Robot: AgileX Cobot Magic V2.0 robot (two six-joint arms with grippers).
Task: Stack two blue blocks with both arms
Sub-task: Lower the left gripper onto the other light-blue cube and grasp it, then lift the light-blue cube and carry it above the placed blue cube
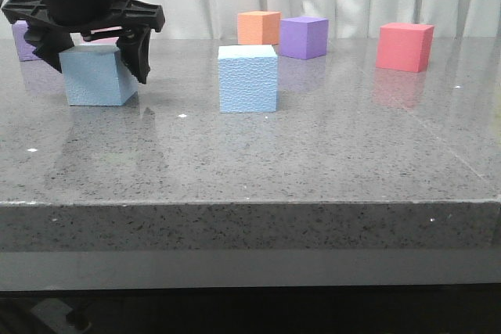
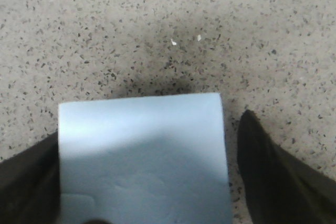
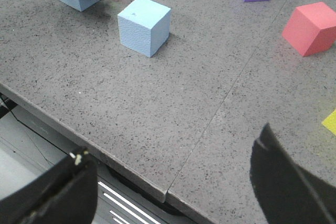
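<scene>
One pale blue block [image 1: 94,84] rests on the table at the far left; it fills the lower middle of the left wrist view [image 2: 142,156]. My left gripper [image 1: 98,68] is lowered over it, open, with black fingers [image 2: 262,171] on both sides. One finger is against the block and the other stands a small gap away. The second blue block [image 1: 247,78] stands free near the middle, also in the right wrist view [image 3: 144,24]. My right gripper [image 3: 172,145] is open and empty above the table's front edge, out of the front view.
An orange cube [image 1: 258,27] and a purple cube [image 1: 304,37] stand at the back, a red cube [image 1: 405,46] at the back right, another purple cube [image 1: 26,42] behind the left gripper. A yellow piece [image 3: 331,121] shows at the right. A seam [image 3: 236,82] crosses the grey stone table.
</scene>
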